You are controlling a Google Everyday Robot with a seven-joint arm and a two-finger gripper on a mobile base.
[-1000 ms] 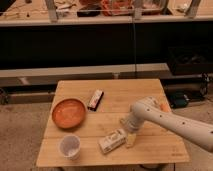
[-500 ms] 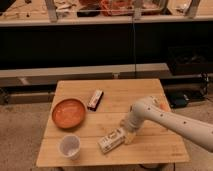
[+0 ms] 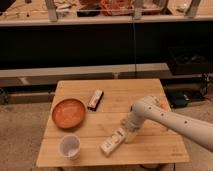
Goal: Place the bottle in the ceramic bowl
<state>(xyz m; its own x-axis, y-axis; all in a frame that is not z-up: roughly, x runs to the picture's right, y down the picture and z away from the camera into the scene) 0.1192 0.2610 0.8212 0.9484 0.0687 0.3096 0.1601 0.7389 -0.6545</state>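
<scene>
The bottle (image 3: 112,142), small, cream-white with tan markings, lies on its side on the wooden table (image 3: 150,95), near the front edge and right of the white cup. The ceramic bowl (image 3: 68,112), orange-brown, wide and shallow, sits empty at the table's left side. My gripper (image 3: 129,134) points down at the bottle's right end, at or right against it. The white arm reaches in from the right. The contact between gripper and bottle is hidden by the wrist.
A small white cup (image 3: 69,146) stands at the front left, just below the bowl. A dark rectangular packet (image 3: 95,99) lies behind the bowl's right side. A dark shelf unit (image 3: 105,45) runs along the back. A blue flat object (image 3: 179,100) lies on the floor at the right.
The wrist has shifted only slightly over the bottle's right end. The bottle stays lying in about the same spot.
</scene>
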